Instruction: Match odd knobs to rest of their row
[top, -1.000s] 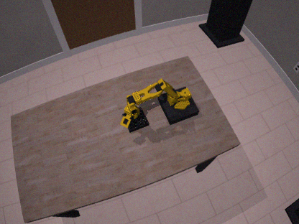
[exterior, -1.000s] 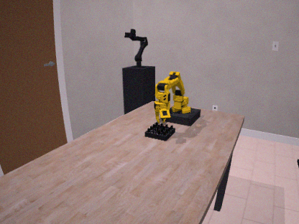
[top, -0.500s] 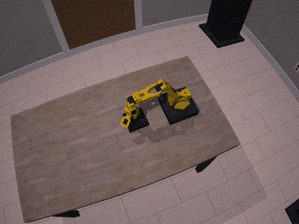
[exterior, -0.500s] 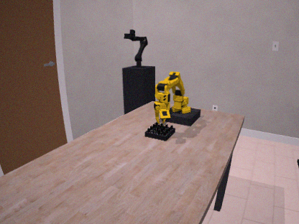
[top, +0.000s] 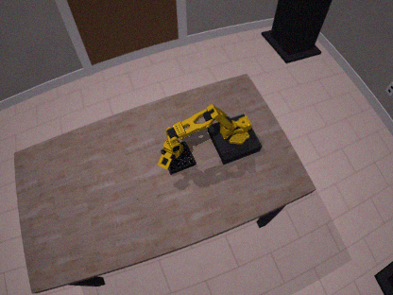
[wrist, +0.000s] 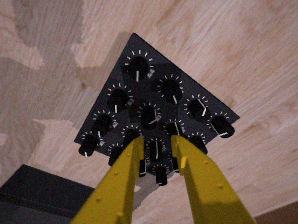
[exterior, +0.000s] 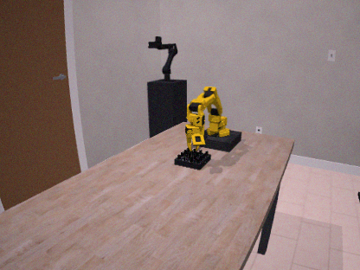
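We see matt black plastic on the knob box [top: 189, 164] [exterior: 189, 164] [wrist: 134, 45], below the jaws. Jaws [top: 165, 161] [exterior: 193, 149]: yellow, smooth plastic look, low sheen. Tabletop [top: 104, 189] [exterior: 130, 203] [wrist: 220, 45] under both: wood, streaky grain, matt. Beyond the jaws, the arm's base block [top: 236, 153] [exterior: 222, 143] looks matt black.

We see the yellow and black gripper [top: 167, 159] [exterior: 194, 148] [wrist: 157, 140] slightly lower than a second ago, its tips eased down closer to the square black knob box [top: 189, 165] [exterior: 185, 164] [wrist: 162, 67], between the long edges of the pale wooden worktop [top: 104, 199] [exterior: 130, 199] [wrist: 235, 55]; we make out only this small descent.
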